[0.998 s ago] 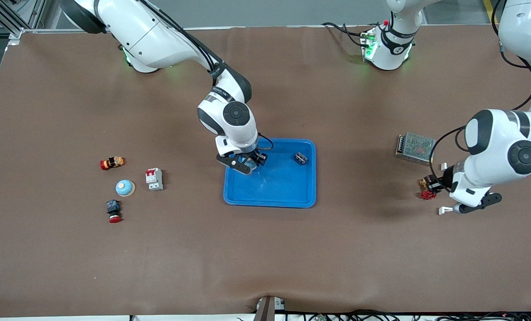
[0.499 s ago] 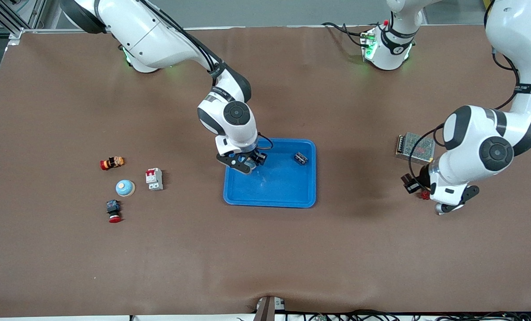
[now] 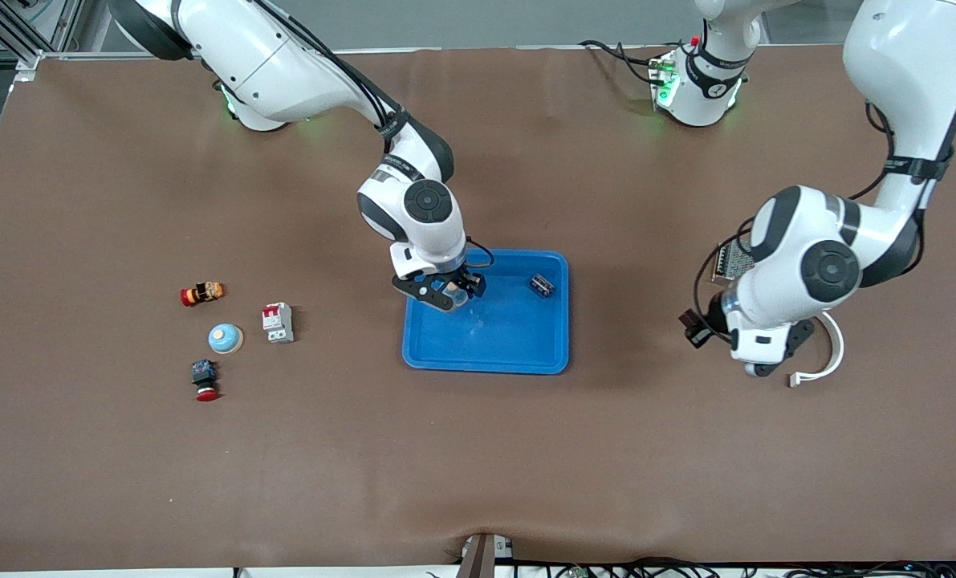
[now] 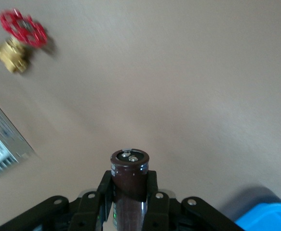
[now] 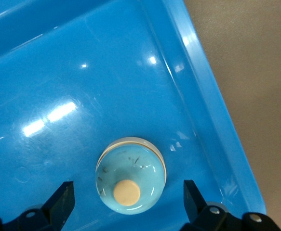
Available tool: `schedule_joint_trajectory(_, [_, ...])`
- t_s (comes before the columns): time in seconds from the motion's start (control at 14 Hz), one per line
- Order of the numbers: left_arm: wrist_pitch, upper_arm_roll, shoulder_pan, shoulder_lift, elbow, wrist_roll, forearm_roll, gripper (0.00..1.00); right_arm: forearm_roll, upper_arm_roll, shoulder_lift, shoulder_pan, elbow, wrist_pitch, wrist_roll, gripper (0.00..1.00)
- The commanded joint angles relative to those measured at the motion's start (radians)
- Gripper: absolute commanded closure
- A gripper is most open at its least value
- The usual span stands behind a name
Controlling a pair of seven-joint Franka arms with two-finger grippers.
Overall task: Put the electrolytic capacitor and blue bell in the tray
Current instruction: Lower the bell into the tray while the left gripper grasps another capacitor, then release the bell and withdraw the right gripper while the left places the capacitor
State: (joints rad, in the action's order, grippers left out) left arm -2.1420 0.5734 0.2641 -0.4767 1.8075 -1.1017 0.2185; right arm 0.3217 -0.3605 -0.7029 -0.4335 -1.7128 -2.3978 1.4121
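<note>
Left arm swung toward the tray since a second ago; brass valve with red handwheel [image 4: 19, 42] now hidden under the arm, and white curved clip [image 3: 819, 360], previously hidden or beside the wrist, now exposed on the desk. Right arm barely changed.

Electrolytic capacitor [image 4: 129, 182], dark brown, upright, pinched between jaws of left gripper [image 4: 129, 202], in the air over bare desk between tray and metal-mesh power supply [image 3: 733, 257]. Blue bell [image 5: 131, 174] sitting on tray floor in the corner toward the right arm's end; right gripper [image 5: 128, 202] over it, jaws spread either side, not touching. Tray [image 3: 494, 353] mid-desk; small dark component [image 3: 542, 285] inside, near the corner toward the left arm's end.

Toward the right arm's end of the desk: second blue bell [image 3: 225, 338], circuit breaker [image 3: 278, 323] just beside it, orange-and-red switch [image 3: 201, 294] farther from camera, red-capped push button [image 3: 205, 380] nearer.
</note>
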Motion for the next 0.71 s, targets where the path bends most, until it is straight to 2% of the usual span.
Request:
schedule_joint_trajectory(0.0, [0.001, 0.002, -0.055, -0.042, -0.051, -0.119, 0.005, 1.00, 0.031, -0.003, 0.055, 0.004, -0.018, 0.009, 0.027, 0.00])
schedule_joint_trajectory(0.36, [-0.048, 0.000, -0.183, -0.108, -0.112, -0.328, 0.019, 1.00, -0.002, -0.020, 0.183, 0.048, -0.001, 0.211, -0.099, 0.00])
schedule_joint_trajectory(0.64, [-0.093, -0.007, -0.256, -0.177, -0.164, -0.438, 0.019, 1.00, -0.127, -0.021, 0.279, 0.129, 0.036, 0.379, -0.339, 0.00])
